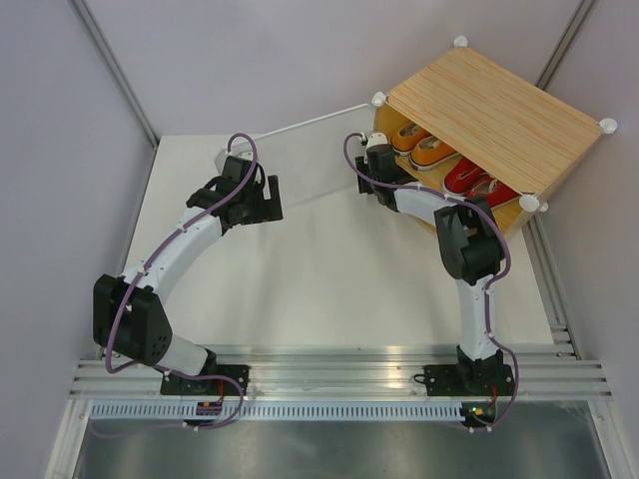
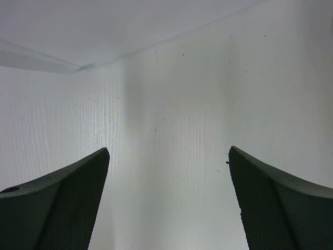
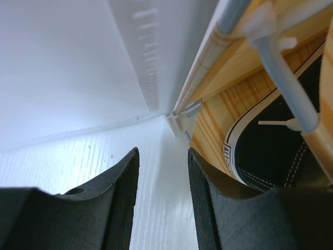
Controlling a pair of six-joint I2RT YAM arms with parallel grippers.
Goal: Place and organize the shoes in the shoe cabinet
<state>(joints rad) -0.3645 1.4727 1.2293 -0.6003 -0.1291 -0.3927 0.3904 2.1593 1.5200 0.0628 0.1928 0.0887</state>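
The shoe cabinet [image 1: 499,110] stands at the back right, its front open. Orange shoes [image 1: 427,146] and red shoes [image 1: 475,178] sit side by side on its upper shelf. A black shoe [image 3: 270,151] with a white rubber edge lies on the wood floor of the cabinet in the right wrist view. The frosted door panel [image 1: 300,150] is swung open to the left. My right gripper [image 1: 373,156] is partly open and empty at the cabinet's left front corner; it also shows in the right wrist view [image 3: 163,153], by the door hinge [image 3: 181,121]. My left gripper [image 1: 270,198] is wide open and empty over the table [image 2: 168,151].
The white table [image 1: 300,279] is enclosed by pale walls with metal posts [image 1: 120,70]. The open door panel stands behind the two grippers. A metal rail [image 1: 329,374] runs along the near edge, holding both arm bases.
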